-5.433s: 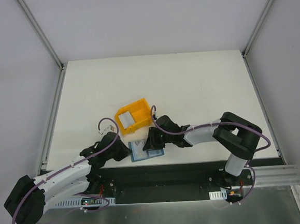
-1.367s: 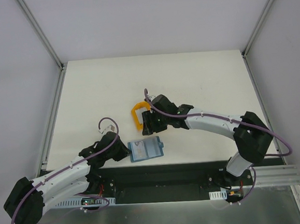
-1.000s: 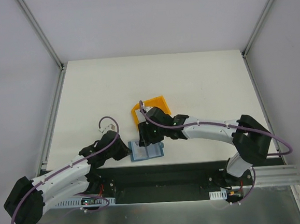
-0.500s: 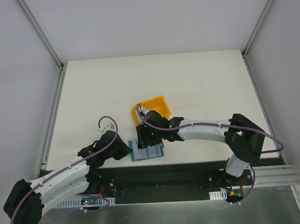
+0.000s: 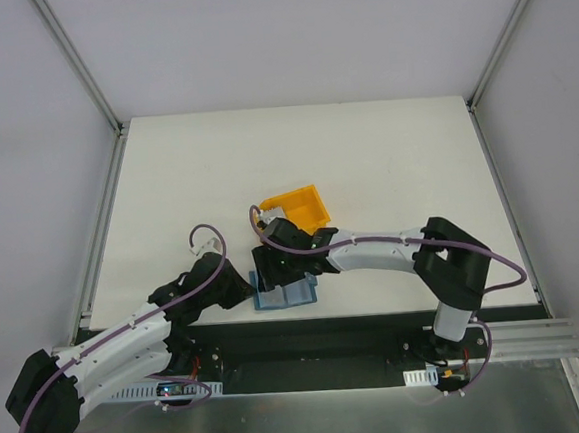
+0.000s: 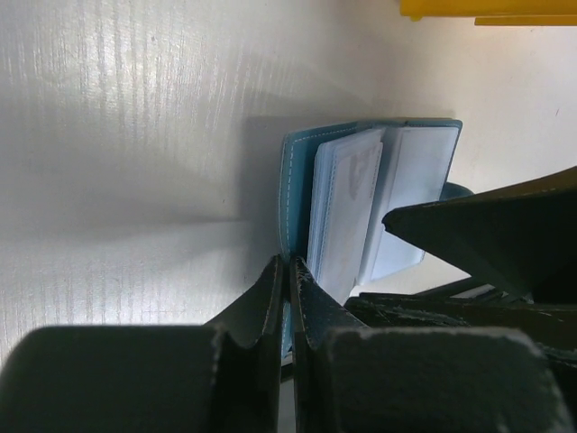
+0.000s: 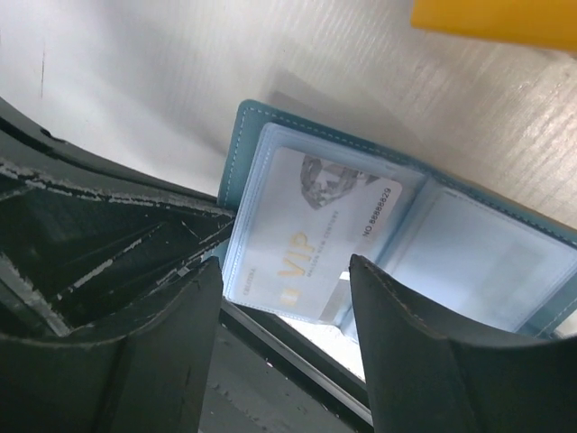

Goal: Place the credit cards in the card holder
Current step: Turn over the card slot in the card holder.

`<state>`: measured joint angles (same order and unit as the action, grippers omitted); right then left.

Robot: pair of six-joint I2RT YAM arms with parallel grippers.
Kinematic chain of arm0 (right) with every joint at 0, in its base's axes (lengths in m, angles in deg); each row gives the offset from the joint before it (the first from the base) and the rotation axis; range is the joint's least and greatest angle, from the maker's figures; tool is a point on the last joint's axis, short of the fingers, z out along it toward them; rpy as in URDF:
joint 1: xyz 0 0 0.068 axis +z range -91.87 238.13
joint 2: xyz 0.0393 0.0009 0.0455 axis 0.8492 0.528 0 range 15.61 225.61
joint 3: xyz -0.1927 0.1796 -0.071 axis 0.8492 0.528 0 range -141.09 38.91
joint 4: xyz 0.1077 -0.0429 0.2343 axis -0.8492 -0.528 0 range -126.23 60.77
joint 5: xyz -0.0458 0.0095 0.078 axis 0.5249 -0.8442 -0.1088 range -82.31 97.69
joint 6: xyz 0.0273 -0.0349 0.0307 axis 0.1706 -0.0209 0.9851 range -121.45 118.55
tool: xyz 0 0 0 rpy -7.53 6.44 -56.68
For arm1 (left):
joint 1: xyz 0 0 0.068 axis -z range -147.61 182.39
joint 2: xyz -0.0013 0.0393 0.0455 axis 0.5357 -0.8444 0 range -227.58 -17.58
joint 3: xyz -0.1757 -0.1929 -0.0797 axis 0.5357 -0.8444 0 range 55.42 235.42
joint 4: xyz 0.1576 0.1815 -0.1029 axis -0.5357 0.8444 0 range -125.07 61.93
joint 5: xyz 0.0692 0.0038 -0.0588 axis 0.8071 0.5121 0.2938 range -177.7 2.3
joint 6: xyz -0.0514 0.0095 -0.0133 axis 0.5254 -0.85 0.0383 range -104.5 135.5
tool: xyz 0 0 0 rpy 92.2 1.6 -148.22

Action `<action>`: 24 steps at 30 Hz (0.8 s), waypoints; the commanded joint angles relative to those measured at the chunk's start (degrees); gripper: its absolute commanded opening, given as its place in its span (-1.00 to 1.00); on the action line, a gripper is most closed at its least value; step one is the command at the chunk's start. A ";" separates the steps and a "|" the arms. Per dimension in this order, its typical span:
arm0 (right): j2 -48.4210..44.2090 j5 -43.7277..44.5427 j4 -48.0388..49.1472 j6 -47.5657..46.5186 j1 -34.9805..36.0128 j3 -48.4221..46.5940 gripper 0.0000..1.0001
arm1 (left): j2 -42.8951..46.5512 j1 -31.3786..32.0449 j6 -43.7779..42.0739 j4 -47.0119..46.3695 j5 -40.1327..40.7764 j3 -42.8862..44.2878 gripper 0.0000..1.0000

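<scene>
Item: small flat teal-blue folding card holder (image 5: 294, 294), lying open on the white bench (image 5: 385, 159) close to its near edge, between the two arms, long side running left to right across the bench, clear pocketed leaves facing up. Left hand (image 6: 288, 271): fingers pressed together on the holder's left border, pinching that edge between them. Right hand (image 7: 284, 271): fingers set moderately apart with nothing clamped between them, hovering directly over the holder's left leaf. Pale grey-white rectangular credit card with gold "VIP" lettering (image 7: 297, 225): lies at the left leaf, right beneath the right hand, its long axis slanted across the gap between the fingers; whether it is fully seated under the clear plastic cannot be told. Governing relation: the card sits straight below the right hand, which is the nearer free hand, so any push to seat it would probably run across the card's long axis toward the pinched left edge. Surroundings: yellow plastic bin (image 5: 304, 207) just beyond the holder, apart from it; its inside is not shown clearly enough to say whether further cards wait there. Obstruction: the two hands crowd each other over the holder's left side, a likely point of contact.
</scene>
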<state>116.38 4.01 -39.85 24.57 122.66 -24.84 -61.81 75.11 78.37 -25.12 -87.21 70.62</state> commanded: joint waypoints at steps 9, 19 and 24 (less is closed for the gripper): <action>3.90 2.89 -4.59 -0.44 1.30 -5.42 0.23 | 0.64 0.08 0.50 0.59 -0.40 0.44 -1.00; 6.10 1.92 -5.73 -0.44 1.65 -7.00 0.24 | 0.72 0.08 0.32 0.59 -0.40 0.44 -1.00; 6.46 3.15 -7.67 -0.80 1.65 -7.53 0.19 | 0.98 0.08 0.32 0.59 -0.40 0.27 -1.00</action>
<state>122.22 5.76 -44.79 24.22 123.82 -30.65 -61.70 75.09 78.35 -24.72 -87.21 70.60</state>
